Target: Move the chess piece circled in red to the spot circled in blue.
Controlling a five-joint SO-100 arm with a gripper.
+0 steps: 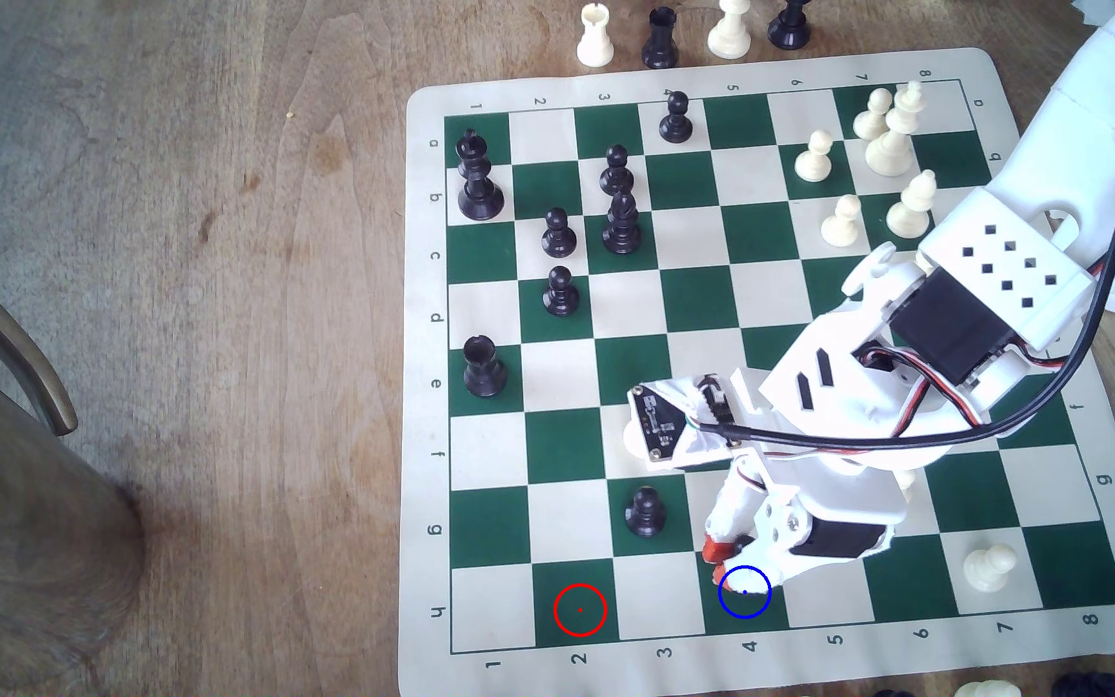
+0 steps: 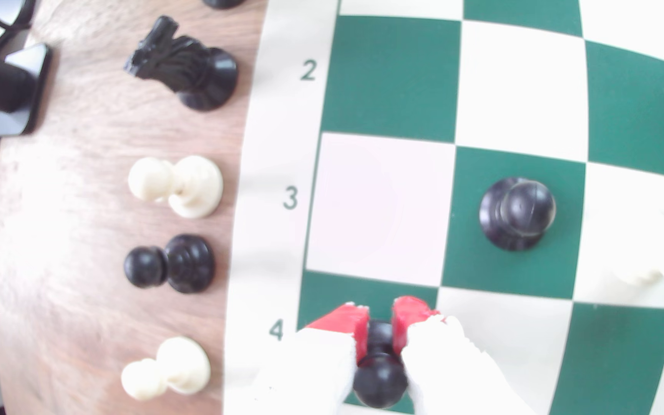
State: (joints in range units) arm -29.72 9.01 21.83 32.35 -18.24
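Now holding the small black pawn [image 2: 379, 359] tight in the red-tipped gripper [image 2: 380, 324], right over the blue-ringed green square [image 1: 744, 592]. Almost done with the drop-off. Next: lower gently, then let go without tipping.

**Where the two cameras look**

The exterior view looks down from high up at the whole chess board [image 1: 762, 375] on the wooden table [image 1: 206, 268]. The wrist view sits very close and low, looking along the gripper [image 2: 380, 331]. Both show the board edge by the numbers 2, 3, 4.
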